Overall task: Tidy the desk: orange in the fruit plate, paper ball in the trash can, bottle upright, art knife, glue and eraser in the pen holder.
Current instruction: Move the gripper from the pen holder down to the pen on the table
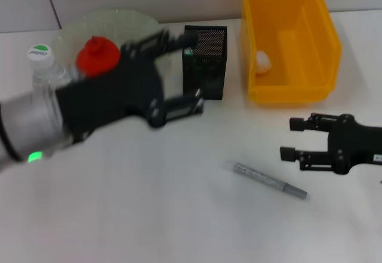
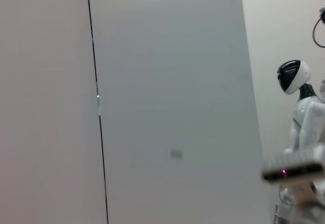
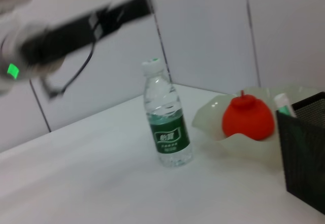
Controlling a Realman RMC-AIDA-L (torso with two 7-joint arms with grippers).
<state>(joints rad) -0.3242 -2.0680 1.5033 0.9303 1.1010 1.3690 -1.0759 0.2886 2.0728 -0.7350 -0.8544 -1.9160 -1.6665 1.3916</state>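
Glue (image 1: 270,180) is the one task item left lying on the desk (image 1: 149,215), so treat the glue-to-pen-holder step as the one in hand. Take the pen holder (image 1: 205,62) as your landmark. The glue lies flat on the bare desk in front of the pen holder and off toward the robot's right, well apart from it. The right gripper (image 1: 290,138) sits low just beyond the glue's right end, its fingers spread and holding nothing. The left gripper (image 1: 182,75) hangs above the pen holder's left side, fingers spread wide and empty, with the arm blurred. Check the finished items: the orange (image 1: 96,55) rests in the fruit plate (image 1: 134,21) to the left of the pen holder; the bottle (image 3: 166,120) stands upright just left of the plate; the paper ball (image 1: 263,61) lies inside the trash can (image 1: 289,39) directly to the right of the pen holder. A mint-green tip that is probably the art knife (image 3: 283,103) shows above the holder's rim in the right wrist view; the eraser cannot be seen. For the next move, you will likely need the right gripper lowered over the glue's middle with the fingers across its thin shaft, since a slim stick lying flat can roll or slip on closing.
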